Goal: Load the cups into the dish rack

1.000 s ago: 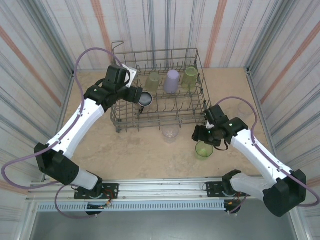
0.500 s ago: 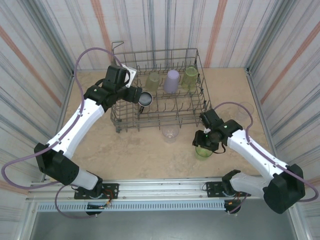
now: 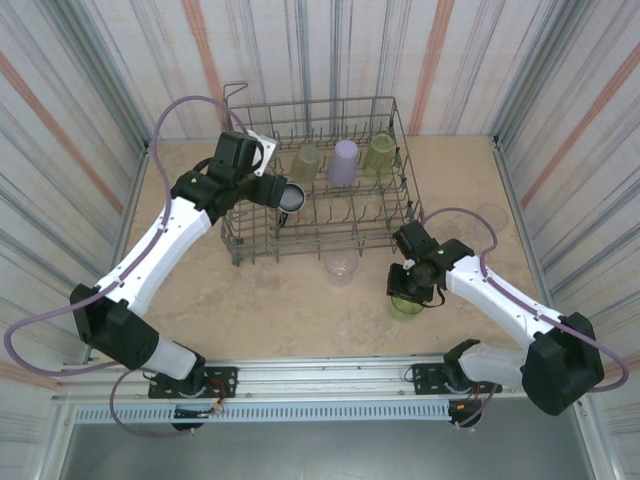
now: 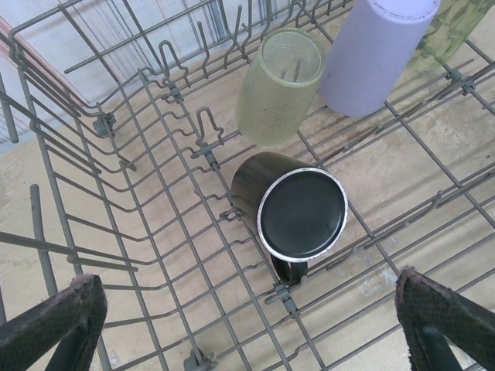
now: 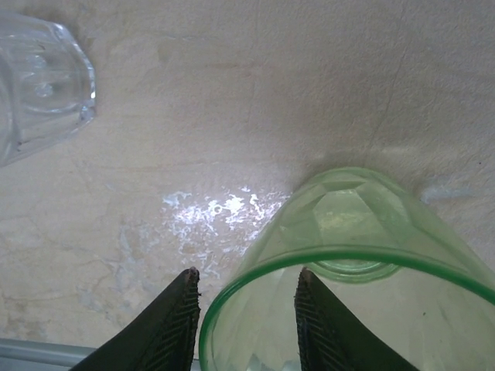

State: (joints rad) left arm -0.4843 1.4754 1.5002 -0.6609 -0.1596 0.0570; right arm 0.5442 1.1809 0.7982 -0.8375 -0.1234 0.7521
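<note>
- At the left end of the rack (image 3: 232, 240) hangs the left gripper (image 3: 268, 190), its jaws wide apart and holding nothing.
- Just below it, the dark cup (image 4: 298, 212) lies on its side among the tines (image 4: 205, 127), inside the rack.
- Further right, along the rack's far side, we count three more propped on the tines: a yellow-green cup (image 3: 306, 163), a lavender cup (image 3: 344, 162) and a second yellow-green cup (image 3: 379, 155).
- That makes four cups loaded, by our count.
- On the table (image 3: 250, 300), just in front of the rack, a clear cup (image 3: 340, 266) sits, not yet loaded.
- Right of it, the green cup (image 3: 407, 303) stands upright on the table with the right gripper (image 5: 247, 325) at its rim. One finger is outside the wall and one inside. The jaws are narrowly apart, and we see no pinch on the wall yet.
- We judge this to be the cup in hand.
- Far right on the table, a faint clear ring (image 3: 490, 216) may be one more cup, but we cannot be sure.
- At least two cups are left to load, perhaps three.
- We can read no brand, label or writing on any of it.
</note>
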